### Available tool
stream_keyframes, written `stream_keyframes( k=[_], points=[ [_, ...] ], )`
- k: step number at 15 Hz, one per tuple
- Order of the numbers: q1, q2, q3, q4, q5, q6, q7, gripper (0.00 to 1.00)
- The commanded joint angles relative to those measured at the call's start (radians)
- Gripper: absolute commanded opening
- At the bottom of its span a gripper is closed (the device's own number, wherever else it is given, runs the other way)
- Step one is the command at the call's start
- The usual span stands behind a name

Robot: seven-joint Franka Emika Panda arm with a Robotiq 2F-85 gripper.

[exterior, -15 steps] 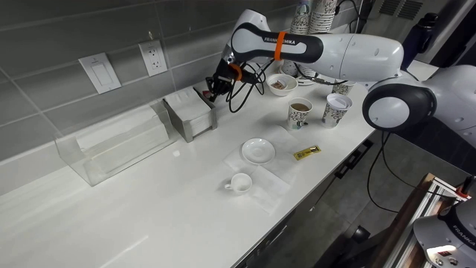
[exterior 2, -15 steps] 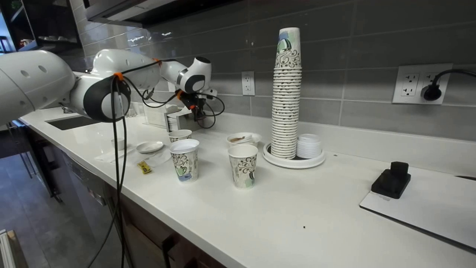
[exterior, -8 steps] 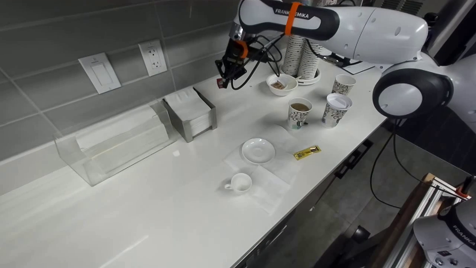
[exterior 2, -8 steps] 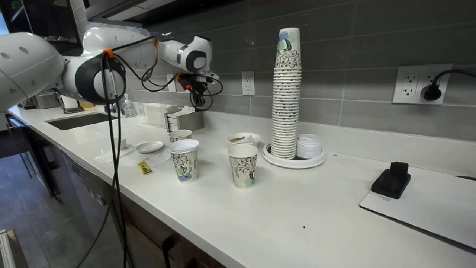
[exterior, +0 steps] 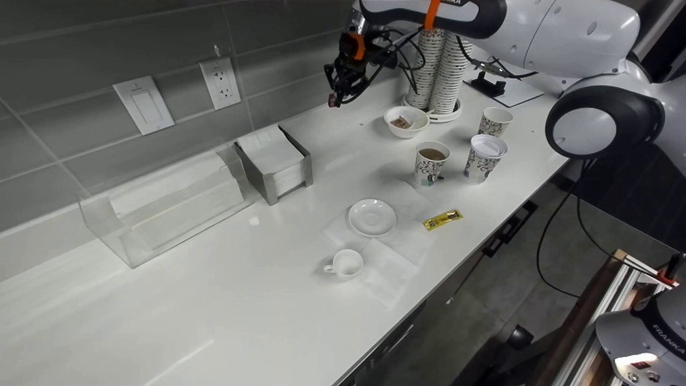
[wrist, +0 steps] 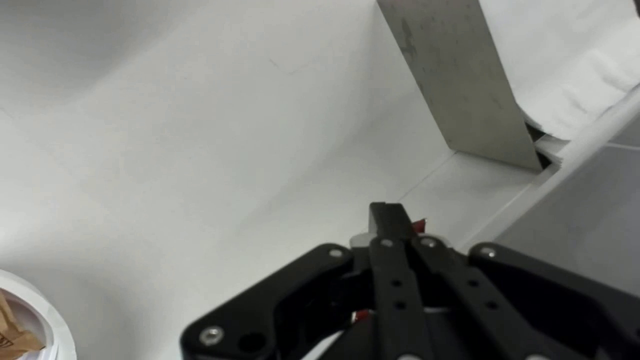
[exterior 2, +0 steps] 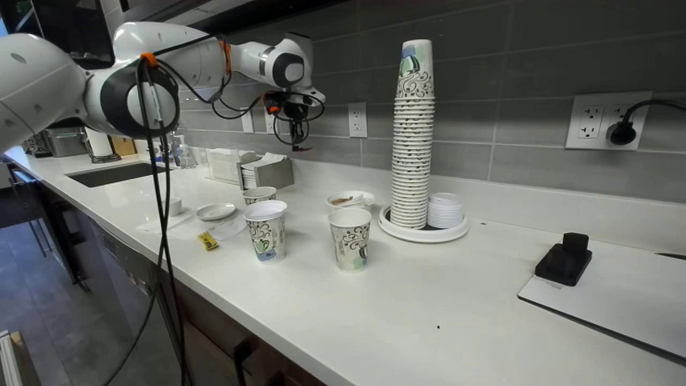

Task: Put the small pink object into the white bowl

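Wrist view, lower center of the frame: the end effector [wrist: 402, 230] has its fingers together, clamped on the small pink object [wrist: 419, 226], which shows only as a reddish corner beside the tips. A second red patch [wrist: 361, 315] appears lower among the finger links; whether it belongs to the same piece cannot be told. The white bowl [wrist: 37, 298], apparent destination, sits in the lower left corner, cut off by the frame edge, a brown packet [wrist: 15, 334] inside.

That gap is what the coming move turns on. From the end effector the bowl lies well apart, toward the left of this frame, on the opposite side from the metal napkin holder [wrist: 460, 90] at upper right. In both exterior views the same gap runs down and to the right: the object hangs above the surface [exterior: 241, 316], in front of the tiled wall [exterior: 300, 48], and the bowl rests lower, near the stacked paper cups [exterior 2: 412, 155]. In an exterior view, a thin reddish strip of the object [exterior 2: 303, 149] juts from the fingertips toward the right of the frame, nearly level; the fingers hide the rest of its long axis. One end effector is in sight, so the reach falls to it alone.

By appearances, the grasp is made and the placement pending. The next move likely calls for a traverse toward the bowl, then a descent and a release over its middle. The chief risk, by this reading, is a drop short of the rim or a brush against the cups.
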Motion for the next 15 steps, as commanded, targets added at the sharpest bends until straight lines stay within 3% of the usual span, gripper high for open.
stream_keyframes(
  k=[1, 10, 15],
  points=[
    [0.001, -0.001, 0.0, 0.0, 0.0, 0.0, 0.0, 0.0],
    [-0.071, -0.019, -0.154, -0.058, -0.053, -0.136, 0.147, 0.0],
    [-0.118, 0.001, -0.21, -0.111, -0.038, -0.11, 0.272, 0.0]
  ],
)
